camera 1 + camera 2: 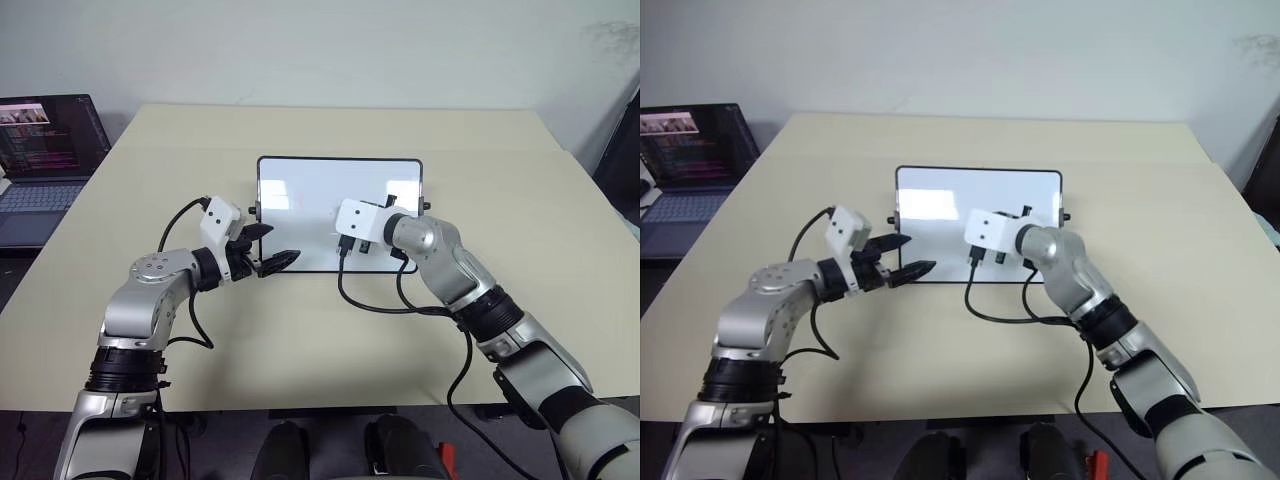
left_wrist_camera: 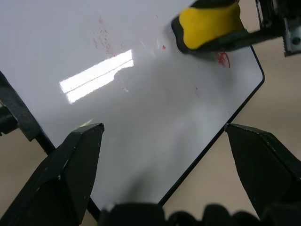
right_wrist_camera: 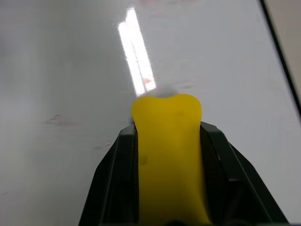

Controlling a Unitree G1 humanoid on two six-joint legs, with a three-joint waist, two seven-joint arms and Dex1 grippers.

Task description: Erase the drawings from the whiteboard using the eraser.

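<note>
1. The wiping step is going on now. The right gripper (image 3: pixel 167 155) pinches the yellow eraser (image 3: pixel 168 155) between its two black fingers, and the eraser is at the whiteboard (image 1: pixel 310 190).

2. The whiteboard stands upright on the tan table (image 1: pixel 300 340), near the middle. The eraser sits over the part of the board close to its middle.

3. The left gripper (image 1: pixel 902 257) is spread wide and holds nothing. It sits at the board's lower left corner. I cannot tell if it touches the frame.

4. Most of the board looks clean, so I think the job is well along. Some red marks are left: a small red scribble (image 2: pixel 222 58) just beside the eraser, and faint red smudges (image 2: pixel 104 40) farther away on the board.

5. Next, I think the eraser should slide over the red scribble beside it, pressed flat. Then it should go across to the faint smudges. The left gripper may need to keep the board from sliding.

6. The left wrist view shows the red scribble and the eraser's black underside from the side. The head views do not show these small marks.

7. The right wrist view shows the tight pinch on the eraser up close, and a tiny red spot (image 3: pixel 147 82) ahead of it.

8. The head views show a laptop (image 1: pixel 45 150) at the table's far left.
</note>
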